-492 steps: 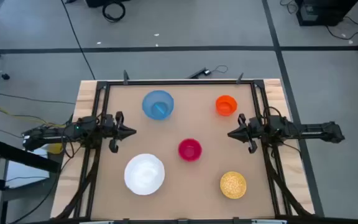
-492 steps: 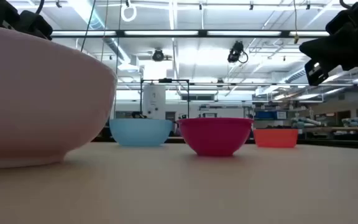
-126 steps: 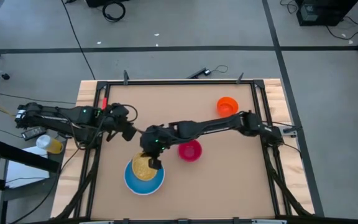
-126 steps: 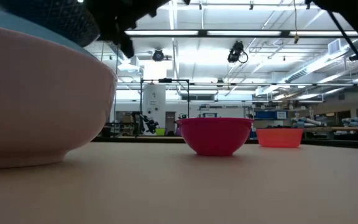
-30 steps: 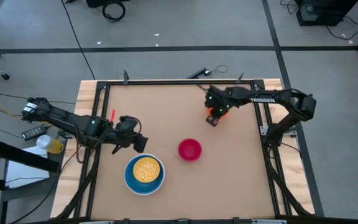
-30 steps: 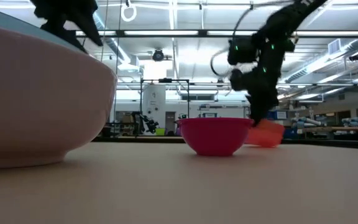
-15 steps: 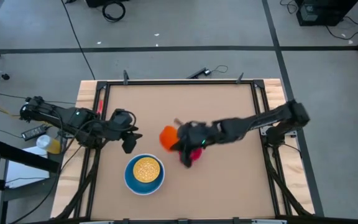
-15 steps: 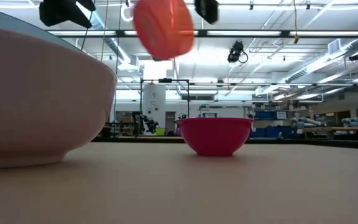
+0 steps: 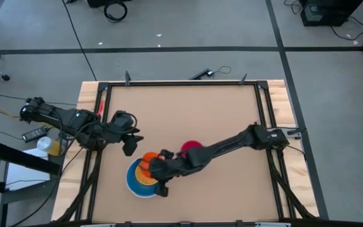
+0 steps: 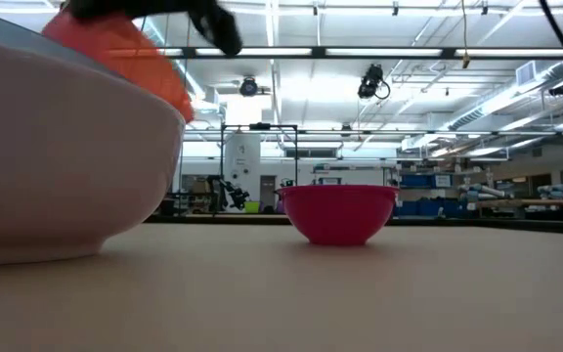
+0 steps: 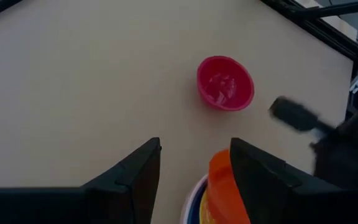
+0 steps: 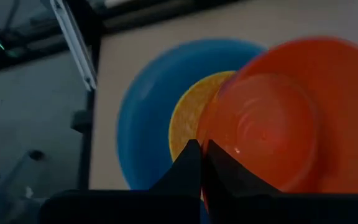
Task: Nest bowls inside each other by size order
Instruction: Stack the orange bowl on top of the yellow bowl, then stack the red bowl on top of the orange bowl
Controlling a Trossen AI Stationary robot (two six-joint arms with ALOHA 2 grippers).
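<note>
The white bowl stands at the near left with the light blue bowl and the speckled yellow bowl nested in it. My right gripper reaches across the table and is shut on the orange bowl, which is tilted over this stack. The white bowl's wall hides its lower part in the low view. The magenta bowl sits on its base on the table, right of the stack. Just beyond the stack hovers my left gripper, open and with nothing in it. My right gripper pinches the orange bowl's rim between its two shut fingers, coming slanting down from the table's right. The bowl is tilted above the stack. Whether its lower part touches the yellow bowl, I cannot tell.
A black frame runs round the brown table top. The far half of the table has bare board. My right arm lies across the middle, partly over the magenta bowl.
My right gripper has lifted the orange bowl from the table's far right, carried it high across the table toward the near left edge and lowered it over the stack. The bowl has stayed tilted in the hold. The magenta bowl has not moved.
</note>
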